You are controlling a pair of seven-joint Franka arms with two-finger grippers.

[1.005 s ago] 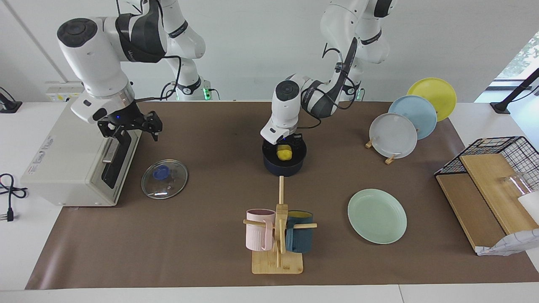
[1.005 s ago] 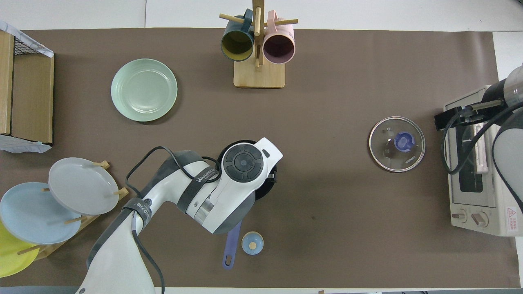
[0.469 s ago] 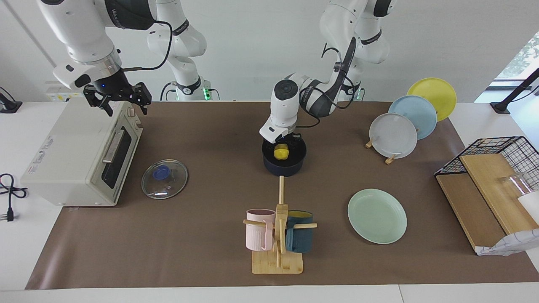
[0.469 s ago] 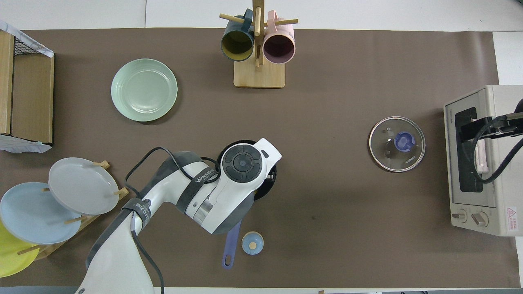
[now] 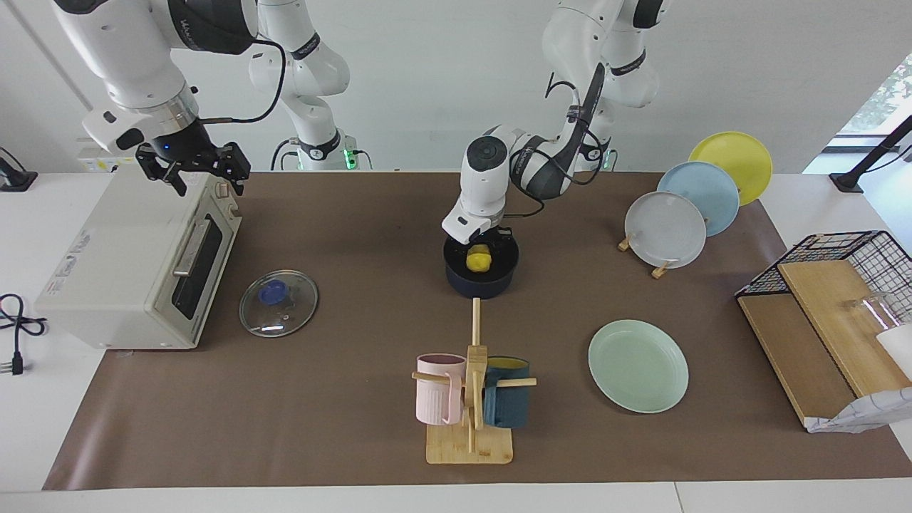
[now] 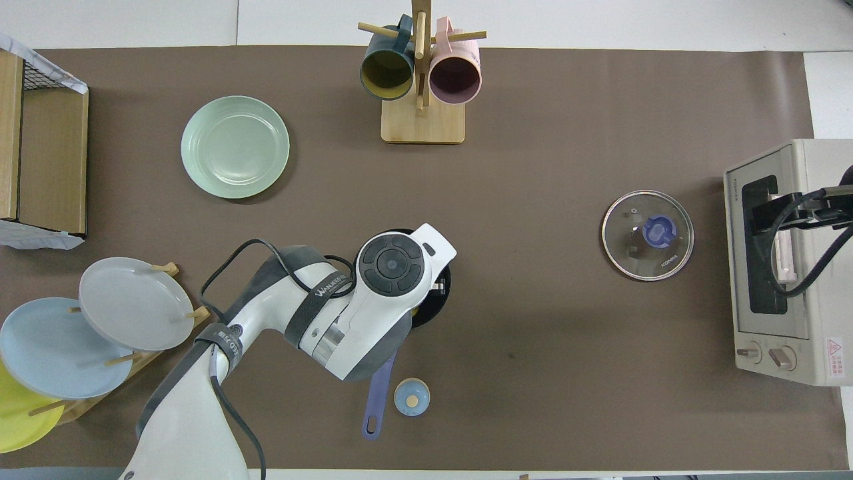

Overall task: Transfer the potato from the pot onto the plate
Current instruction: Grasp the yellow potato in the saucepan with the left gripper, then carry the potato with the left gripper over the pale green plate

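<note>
left gripper (image 5: pixel 484 246): we are reaching down into the pot (image 5: pixel 482 283) with it, and a second ago its fingers were standing wide either side of the potato (image 5: pixel 479 258); now they are pinched in on the potato.
potato: it is sitting no higher in the pot's mouth than it was a second ago, and we are not yet calling it lifted clear.
what that means: we are judging the grasp as just made, so the lift out of the pot and the carry across to the plate (image 5: pixel 638 365) are what is coming next.
plate: it is lying bare on the mat, farther from the robots than the pot and toward the left arm's end of the table.
right gripper (image 5: pixel 194 169): a second ago it was hanging just a little lower over the toaster oven (image 5: pixel 135 260); now we are holding it up over the oven's top, jaws wide and carrying nothing, waiting.
writing: we are reading "konka" on the glass lid (image 6: pixel 648 235); the lettering on the left arm's band and the oven's red sticker are too small for us to read surely.
</note>
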